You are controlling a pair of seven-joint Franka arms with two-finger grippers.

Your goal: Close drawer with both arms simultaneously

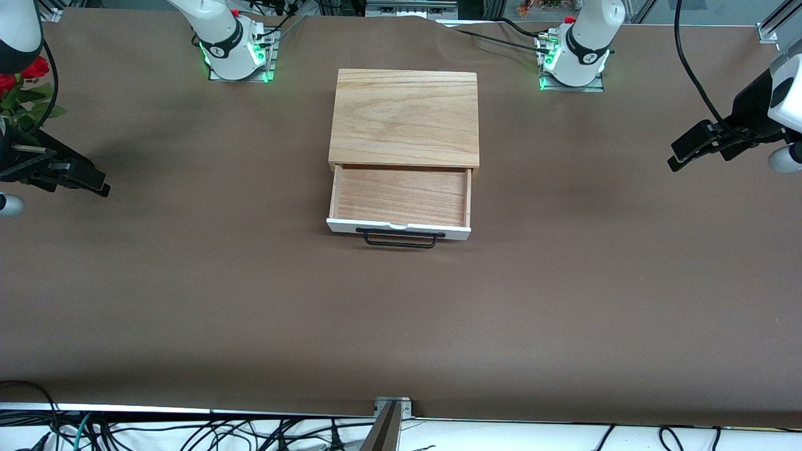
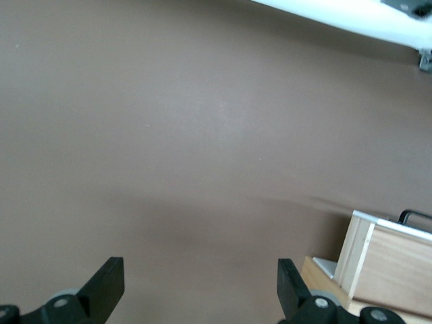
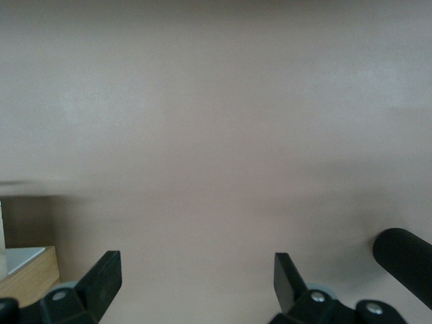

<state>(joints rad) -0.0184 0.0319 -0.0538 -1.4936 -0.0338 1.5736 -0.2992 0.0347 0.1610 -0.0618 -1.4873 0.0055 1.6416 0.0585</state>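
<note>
The light-wood box [image 1: 404, 116] sits mid-table. Its drawer [image 1: 401, 195] is pulled out toward the front camera, with the white front panel [image 1: 398, 228] and black wire handle [image 1: 400, 240] at its near end. The drawer is empty. My left gripper [image 1: 672, 156] hovers open over the table at the left arm's end, well apart from the box. My right gripper [image 1: 97, 181] hovers open at the right arm's end, equally far from it. In the left wrist view the left gripper [image 2: 200, 287] is open and empty, with the drawer's side [image 2: 395, 263] and handle [image 2: 415, 214] at the edge. The right wrist view shows the right gripper [image 3: 196, 278] open over bare cloth.
Brown cloth [image 1: 564, 300] covers the table. Red roses [image 1: 22, 78] stand at the right arm's end. A light-wood corner [image 3: 27, 273] and a dark ribbed cylinder [image 3: 405, 260] show at the edges of the right wrist view. Cables [image 1: 188, 432] hang along the near table edge.
</note>
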